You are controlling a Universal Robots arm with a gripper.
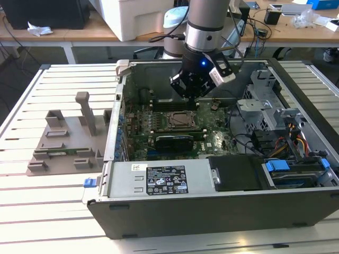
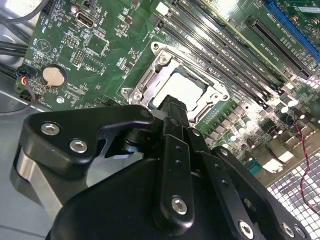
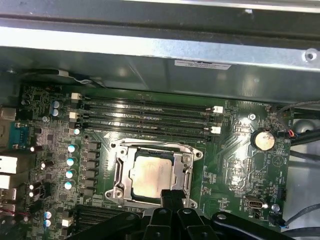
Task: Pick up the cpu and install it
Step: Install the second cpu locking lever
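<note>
The cpu [image 3: 151,174] is a small square chip with a silvery top, and it lies flat inside the motherboard's socket frame [image 3: 120,172]; in the second wrist view the cpu [image 2: 186,89] shows pale within the same metal frame. My gripper [image 3: 173,194] hovers just above the socket's edge, its black fingers pressed together with nothing between them. In the exterior view the gripper [image 1: 192,91] hangs inside the open computer case [image 1: 159,217], slightly behind the socket [image 1: 183,120].
Long memory slots [image 3: 145,117] run beside the socket, toward the case's metal wall [image 3: 150,70]. A coin battery [image 3: 262,140] and cables [image 1: 296,140] sit nearby. The power supply [image 1: 164,180] and drive bay [image 1: 296,174] fill the case front. A grey fixture [image 1: 69,143] stands on the slatted table at the exterior view's left.
</note>
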